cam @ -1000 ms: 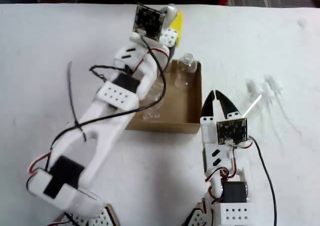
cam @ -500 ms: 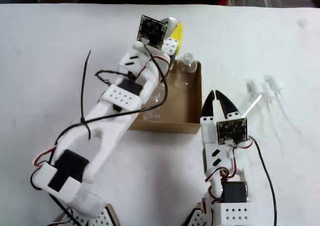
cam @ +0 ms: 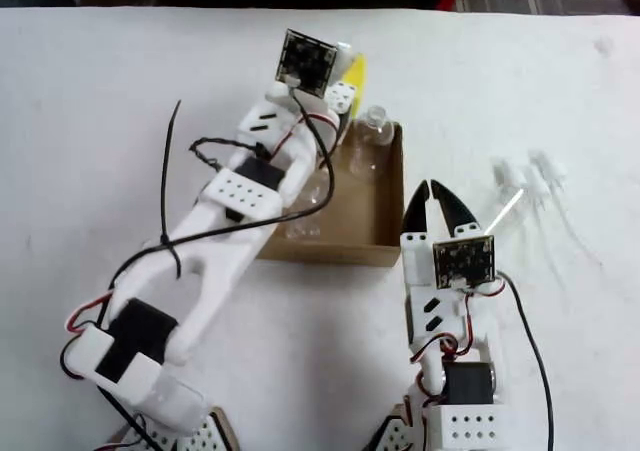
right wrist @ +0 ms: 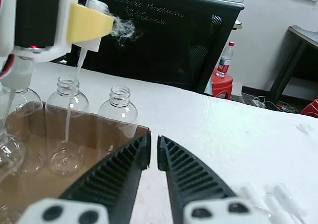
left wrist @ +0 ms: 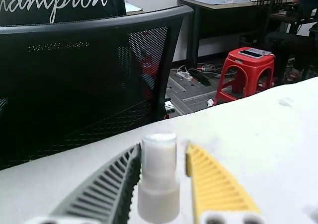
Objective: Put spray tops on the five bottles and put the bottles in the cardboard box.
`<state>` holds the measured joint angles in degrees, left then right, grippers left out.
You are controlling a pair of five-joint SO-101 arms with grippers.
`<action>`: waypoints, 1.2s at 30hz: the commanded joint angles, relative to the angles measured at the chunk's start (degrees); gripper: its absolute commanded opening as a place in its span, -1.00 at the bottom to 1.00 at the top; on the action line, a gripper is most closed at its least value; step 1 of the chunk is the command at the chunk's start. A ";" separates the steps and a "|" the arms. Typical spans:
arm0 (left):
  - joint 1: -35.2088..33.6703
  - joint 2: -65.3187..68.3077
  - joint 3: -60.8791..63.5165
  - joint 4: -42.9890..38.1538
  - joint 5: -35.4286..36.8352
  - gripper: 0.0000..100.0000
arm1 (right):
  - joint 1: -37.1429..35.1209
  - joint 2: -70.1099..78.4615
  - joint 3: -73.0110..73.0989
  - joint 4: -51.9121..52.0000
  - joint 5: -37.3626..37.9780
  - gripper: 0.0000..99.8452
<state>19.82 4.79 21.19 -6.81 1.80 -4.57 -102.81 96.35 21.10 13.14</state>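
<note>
Around my bench: the room beyond the table edge

I work at a white table (cam: pixel 90 91), and a black mesh chair (left wrist: pixel 89 80) stands close against its far edge, with dark cloth (left wrist: pixel 59 3) bearing white lettering above the top rail. Past the chair I see a red plastic stool (left wrist: pixel 251 67) on the floor, a tangle of cables (left wrist: pixel 191 75) lying near it, and a dark desk (left wrist: pixel 218 0) against a pale wall behind. On my other side, a drinks bottle (right wrist: pixel 225 59) with a red cap and label stands upright behind the chair, with something red just below it.
</note>
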 commanded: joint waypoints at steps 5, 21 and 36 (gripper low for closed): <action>-0.66 -5.49 -1.41 6.51 -0.18 -0.53 | 0.04 -0.31 0.44 -0.84 0.62 -0.96; -0.66 -9.89 -4.13 6.68 -0.18 -0.53 | 0.13 -0.31 0.44 -0.84 0.62 -0.96; -10.42 -44.53 -4.31 35.78 7.12 -0.53 | 0.22 -0.31 0.44 -0.84 0.62 -0.96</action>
<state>14.99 -25.45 19.60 16.57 3.74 -4.57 -102.81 96.35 21.10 13.14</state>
